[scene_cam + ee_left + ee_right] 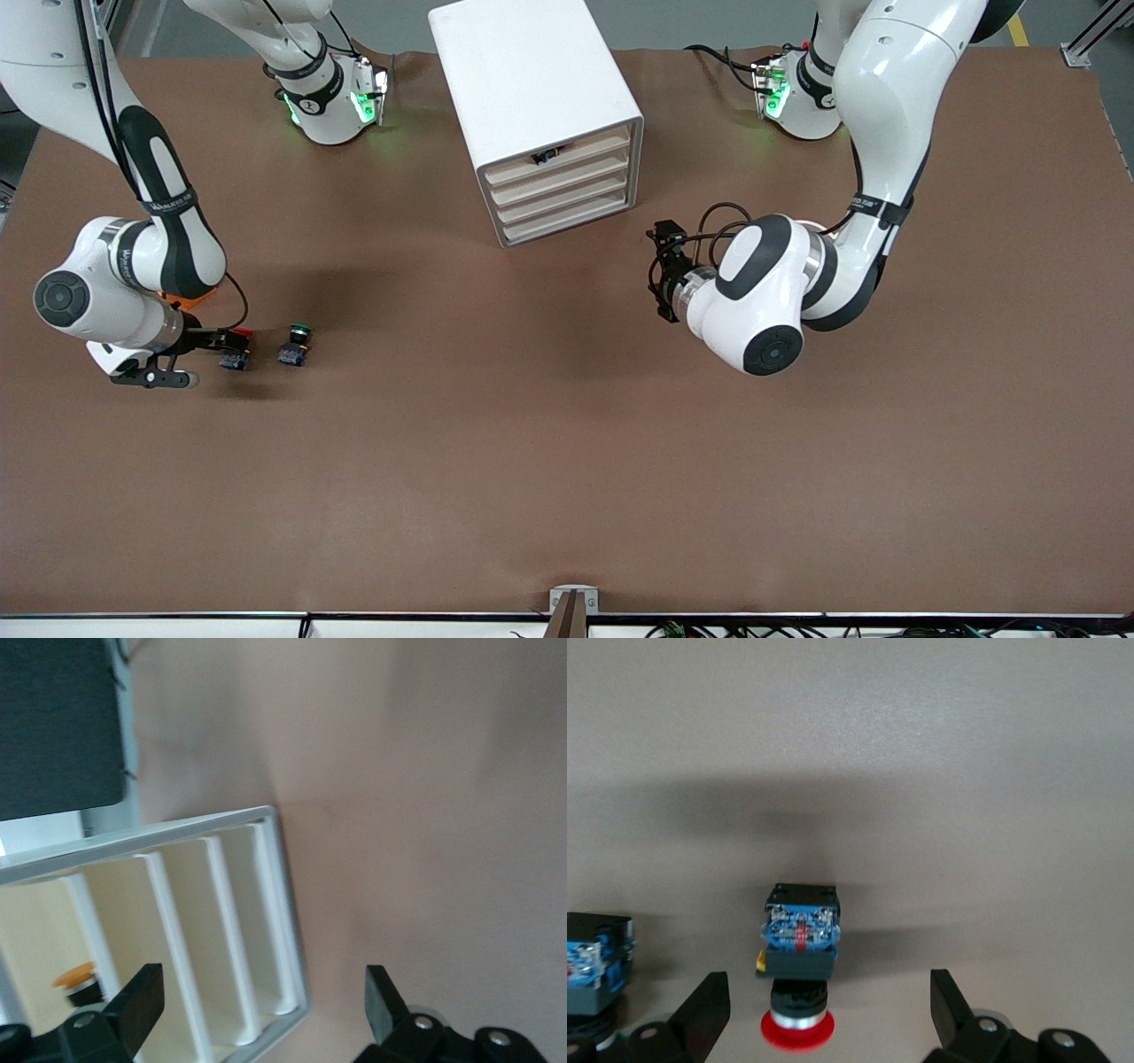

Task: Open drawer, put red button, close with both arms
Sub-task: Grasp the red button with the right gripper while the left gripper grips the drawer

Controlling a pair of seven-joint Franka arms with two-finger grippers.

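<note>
Currently the white cabinet [537,115] is standing near the robots' bases in the middle of the brown table [567,461], its four cream fronts facing the front camera, and the drawer [562,178], second from the top, is sitting flush and shut; so the opening step is not yet done. Both arms are working at once. The left gripper [663,275] is hovering high over the table just off the cabinet's corner toward the left arm's end, fingers [142,1001] spread wide and holding nothing; judging by this, its next move calls for lining a finger up with the second slatted front and hooking it outward, avoiding the topmost one. The right gripper [199,354] is hanging over the red button [799,966] toward the right arm's end of the table, fingers [704,1005] fully apart on either side of the button, not touching it; it needs to descend and pinch the blocky body. A green-capped switch [296,344] is lying just beside the red one, so a clean approach matters.
</note>
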